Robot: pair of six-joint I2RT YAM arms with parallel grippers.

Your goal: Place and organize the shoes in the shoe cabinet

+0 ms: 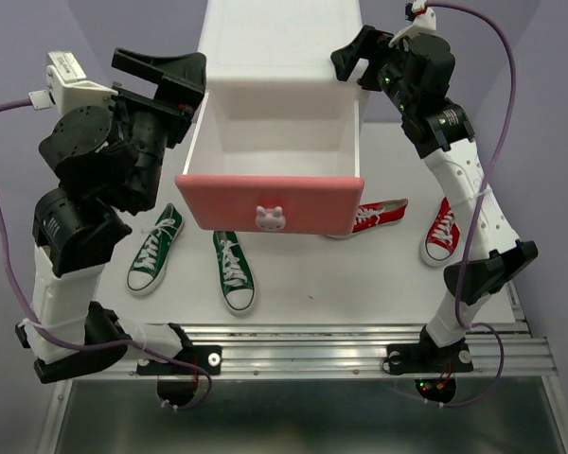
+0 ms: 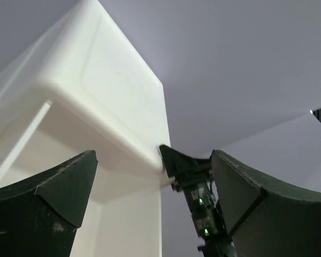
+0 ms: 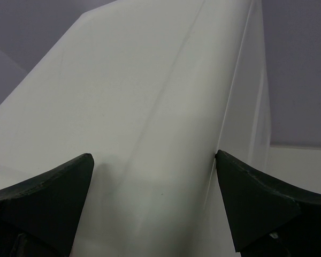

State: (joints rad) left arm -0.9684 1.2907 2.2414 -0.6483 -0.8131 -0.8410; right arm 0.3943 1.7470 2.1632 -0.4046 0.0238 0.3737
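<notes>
The white shoe cabinet stands at the back centre. Its pink drawer with a bunny knob is pulled out and holds nothing. Two green shoes lie in front left. One red shoe lies partly under the drawer's right end, and the other red shoe lies further right. My left gripper is open and empty by the cabinet's left side. My right gripper is open and empty, close against the cabinet's right wall.
The right arm's gripper shows past the cabinet corner in the left wrist view. A metal rail runs along the table's near edge. Purple cables hang off both arms.
</notes>
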